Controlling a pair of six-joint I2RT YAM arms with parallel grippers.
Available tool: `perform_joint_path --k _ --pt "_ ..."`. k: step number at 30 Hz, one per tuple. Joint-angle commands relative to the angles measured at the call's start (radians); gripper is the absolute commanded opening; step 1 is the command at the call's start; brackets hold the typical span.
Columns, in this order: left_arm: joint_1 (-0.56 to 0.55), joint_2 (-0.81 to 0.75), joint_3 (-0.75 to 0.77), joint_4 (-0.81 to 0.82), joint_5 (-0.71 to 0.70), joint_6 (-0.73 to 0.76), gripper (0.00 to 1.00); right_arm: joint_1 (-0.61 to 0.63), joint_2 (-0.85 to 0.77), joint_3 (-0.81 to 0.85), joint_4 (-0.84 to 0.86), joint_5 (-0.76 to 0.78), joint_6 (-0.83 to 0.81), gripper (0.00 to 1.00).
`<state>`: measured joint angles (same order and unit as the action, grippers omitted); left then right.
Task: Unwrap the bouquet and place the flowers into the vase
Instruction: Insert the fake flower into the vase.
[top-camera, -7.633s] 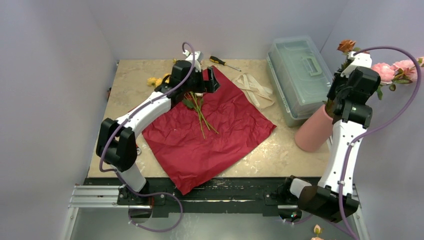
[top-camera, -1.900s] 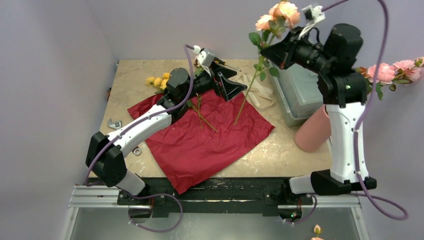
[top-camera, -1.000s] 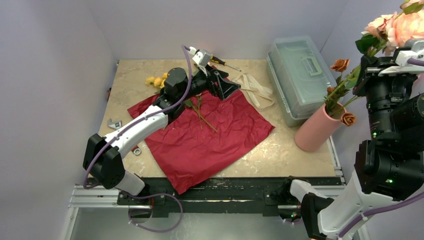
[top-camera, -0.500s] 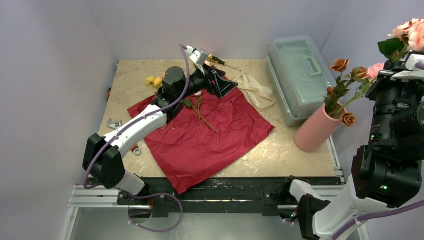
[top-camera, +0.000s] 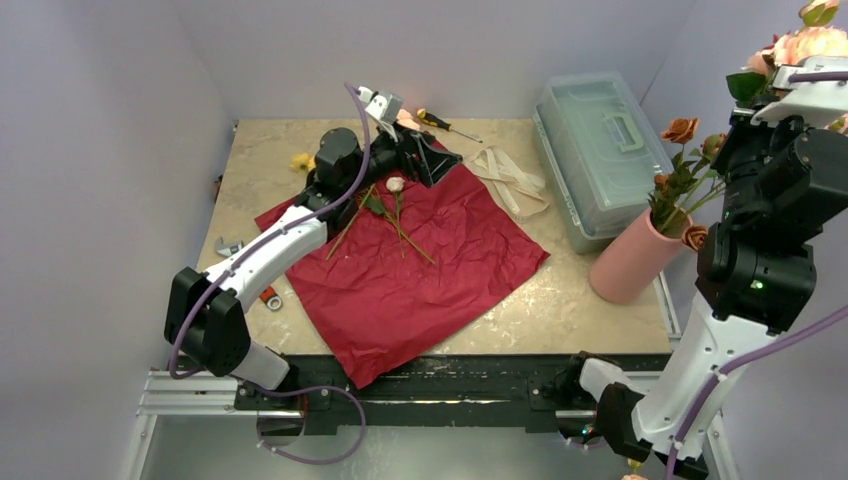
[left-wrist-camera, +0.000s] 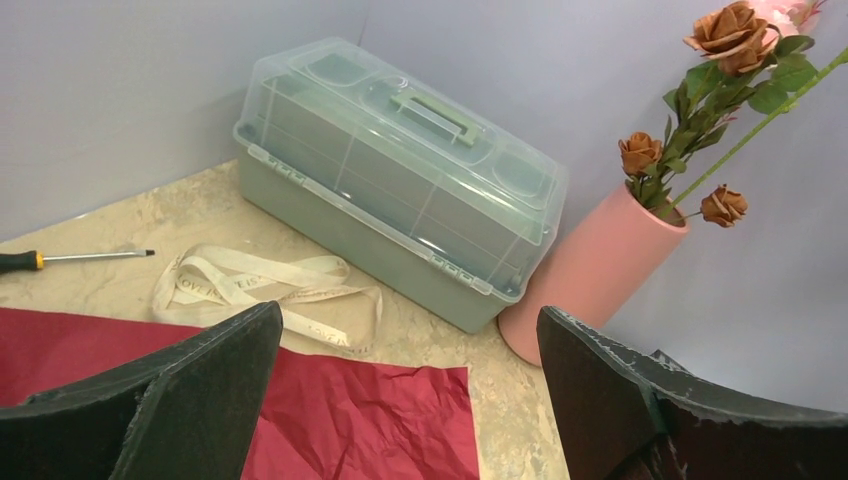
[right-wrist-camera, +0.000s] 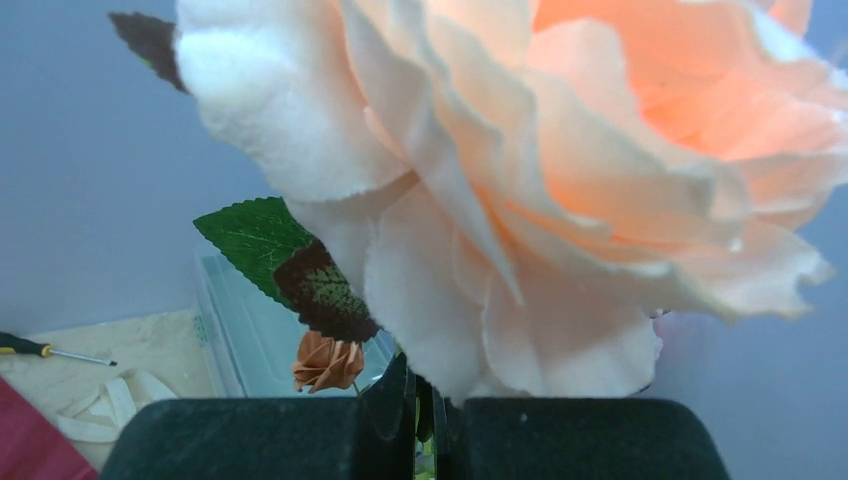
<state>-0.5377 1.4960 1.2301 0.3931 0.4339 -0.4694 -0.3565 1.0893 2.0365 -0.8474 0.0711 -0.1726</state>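
While the overhead camera gives us the whole beige marbled table (top-camera: 575, 300), it shows little of either claw's tips, so we turn to the wrist views: the left claw (left-wrist-camera: 405, 320) hangs with its two black fingers (left-wrist-camera: 195, 390) spread wide apart and nothing between them, and the right claw (right-wrist-camera: 418, 432) has its pads pressed together on the thin green stem of a large peach-pink fabric rose (right-wrist-camera: 560, 170) that fills its camera. From above we also see what neither wrist shows, the few leafy stems (top-camera: 397, 215) lying on the crumpled dark red paper sheet (top-camera: 430, 280), a yellow bloom (top-camera: 302, 160) beyond the left arm and a small metal wrench (top-camera: 228, 247) at the table's left edge. The left wrist view gives the clearest look at the tall salmon-pink matte vase (left-wrist-camera: 590, 270), standing just beside the near end of the clear greenish plastic box with a handle (left-wrist-camera: 400, 170), with small orange roses (left-wrist-camera: 735, 30) rising from it and the held rose's long stem slanting down to its mouth; the cream ribbon (left-wrist-camera: 260, 285) and a yellow-handled screwdriver (left-wrist-camera: 70, 258) lie loose on the table. About two seconds ago the right claw carried this rose above the table's far middle; now it is high over the vase at the right wall. The left arm has drawn slightly left, jaws as wide as before.
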Motion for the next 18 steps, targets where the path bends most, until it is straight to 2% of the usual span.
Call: perform_joint_path --k 1,7,15,18 --pt "0.021 -0.036 -0.007 -0.010 -0.024 0.028 1.00 -0.006 -0.008 -0.062 0.107 0.041 0.016 0.00" --pt "0.043 -0.030 -0.014 -0.032 -0.035 0.010 1.00 -0.013 -0.063 -0.218 0.141 0.098 0.050 0.00" --pt "0.048 -0.002 -0.015 -0.034 -0.039 -0.010 1.00 -0.042 -0.132 -0.380 0.143 0.107 0.113 0.00" --pt "0.055 0.025 0.010 -0.082 -0.070 -0.011 1.00 -0.046 -0.129 -0.434 0.138 0.099 0.156 0.00"
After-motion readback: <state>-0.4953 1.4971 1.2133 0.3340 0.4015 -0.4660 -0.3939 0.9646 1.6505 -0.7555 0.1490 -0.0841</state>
